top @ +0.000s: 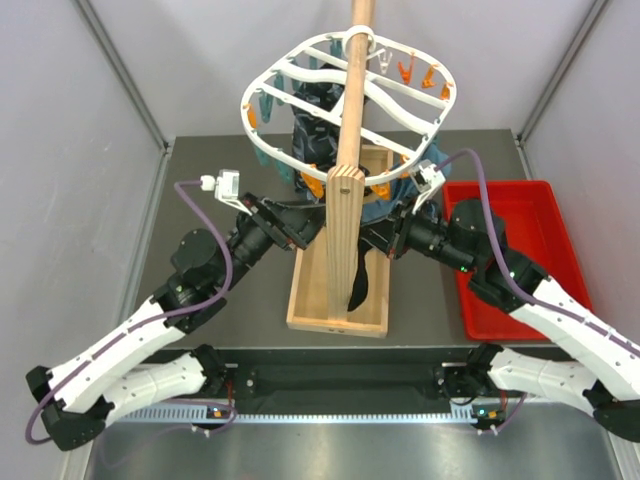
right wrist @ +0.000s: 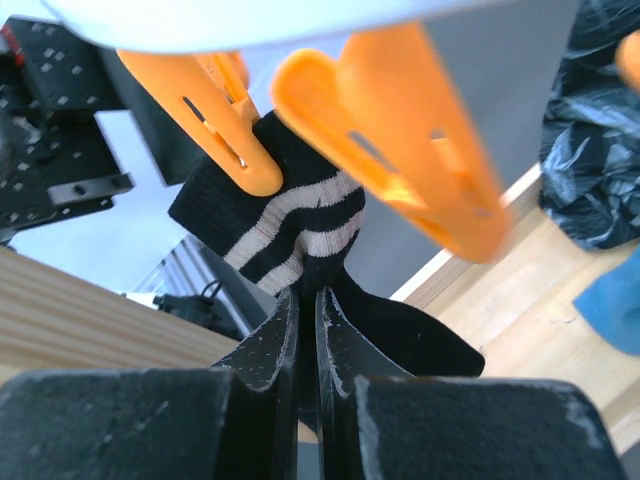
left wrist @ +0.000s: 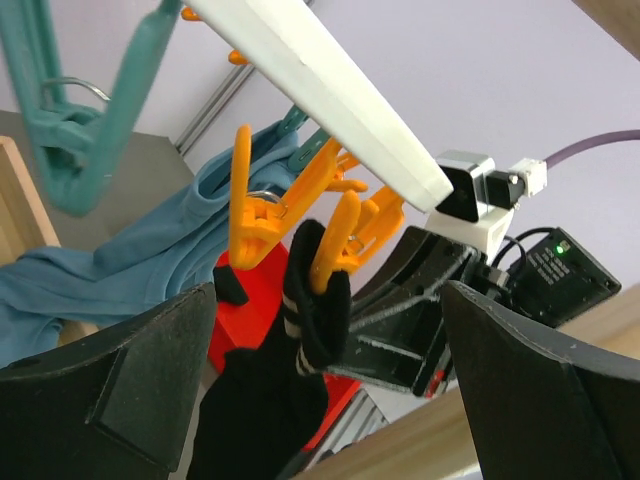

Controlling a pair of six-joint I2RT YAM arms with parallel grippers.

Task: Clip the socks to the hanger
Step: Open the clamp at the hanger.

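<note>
The right tool (right wrist: 307,305) pinches the sock (right wrist: 290,228), cuff up at the orange clip (right wrist: 400,140); left tool (left wrist: 325,300) spread, facing it.

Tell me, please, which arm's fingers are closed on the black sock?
The right arm's fingers, pinched shut on the sock below the orange clothespins; the left arm's fingers stand wide apart, gripping nothing.

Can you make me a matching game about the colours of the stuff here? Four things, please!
Things:
1. sock
2. clothespin
3. bin
4. cloth

Colours:
A. red
B. blue
C. black with pale stripes
D. orange

Pairs: 1-C, 2-D, 3-A, 4-B
</note>
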